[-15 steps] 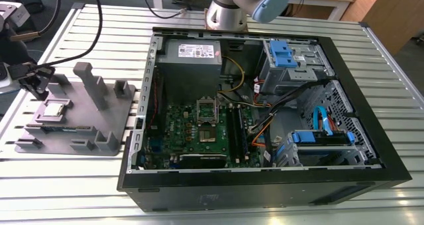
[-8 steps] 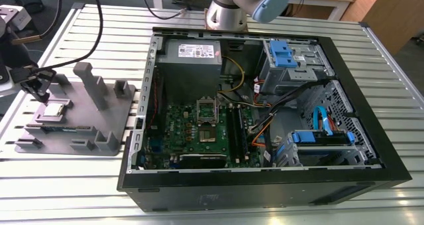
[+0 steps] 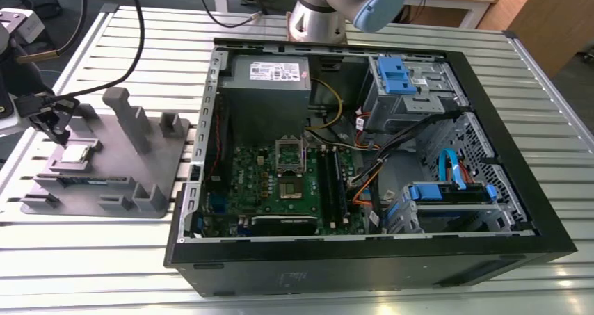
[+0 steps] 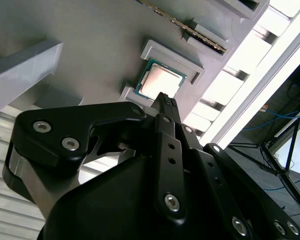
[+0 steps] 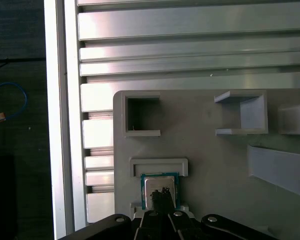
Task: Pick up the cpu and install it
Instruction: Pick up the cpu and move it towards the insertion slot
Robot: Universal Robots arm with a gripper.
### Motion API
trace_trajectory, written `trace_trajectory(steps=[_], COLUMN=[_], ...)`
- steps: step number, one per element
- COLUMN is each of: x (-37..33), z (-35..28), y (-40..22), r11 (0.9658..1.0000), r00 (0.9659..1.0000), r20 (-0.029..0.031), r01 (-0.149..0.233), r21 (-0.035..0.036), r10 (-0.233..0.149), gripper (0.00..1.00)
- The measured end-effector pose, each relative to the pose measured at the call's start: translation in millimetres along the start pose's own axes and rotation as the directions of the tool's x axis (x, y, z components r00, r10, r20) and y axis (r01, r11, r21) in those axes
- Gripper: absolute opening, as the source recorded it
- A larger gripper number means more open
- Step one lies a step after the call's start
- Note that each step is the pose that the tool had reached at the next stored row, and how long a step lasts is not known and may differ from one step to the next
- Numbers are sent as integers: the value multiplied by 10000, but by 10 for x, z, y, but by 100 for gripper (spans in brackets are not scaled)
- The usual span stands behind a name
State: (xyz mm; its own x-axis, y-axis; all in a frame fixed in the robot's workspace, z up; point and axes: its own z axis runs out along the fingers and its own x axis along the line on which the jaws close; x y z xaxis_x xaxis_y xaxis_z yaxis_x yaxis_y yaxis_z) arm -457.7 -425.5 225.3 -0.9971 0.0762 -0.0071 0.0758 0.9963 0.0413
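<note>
The cpu point(image 3: 77, 153) is a small silver square with a green edge, lying flat in a recess of the grey moulded tray point(image 3: 139, 183) at the exterior view's left. My gripper point(image 3: 58, 131) hangs just above it, fingers pressed together and holding nothing. In both wrist views the black fingertips taper to one point over the cpu point(image 4: 160, 80) point(image 5: 152, 182); the gripper point(image 4: 165, 100) point(image 5: 162, 192) overlaps the chip's near edge. The silver socket frame point(image 3: 289, 156) sits on the green motherboard inside the open computer case.
Upright posts point(image 3: 130, 117) rise from the tray right beside the gripper. The open black computer case point(image 3: 371, 259) lies on the slatted aluminium table point(image 3: 83, 259) with blue drive bays point(image 3: 399, 75), cables and a power supply point(image 3: 269, 75). The arm's base point(image 3: 320, 16) stands behind the case.
</note>
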Motion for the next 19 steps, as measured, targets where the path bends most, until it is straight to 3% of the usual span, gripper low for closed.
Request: trace_trajectory(steps=[6,14,19], x=[0,0,0], z=[1,2,5], y=[0,0,0], r11=[10000,10000,10000], r00=[10000,10000,10000], r20=[0,0,1], r01=[0,1,0], r21=[0,0,-1], r10=[0,-1,0], gripper=[11,47,53])
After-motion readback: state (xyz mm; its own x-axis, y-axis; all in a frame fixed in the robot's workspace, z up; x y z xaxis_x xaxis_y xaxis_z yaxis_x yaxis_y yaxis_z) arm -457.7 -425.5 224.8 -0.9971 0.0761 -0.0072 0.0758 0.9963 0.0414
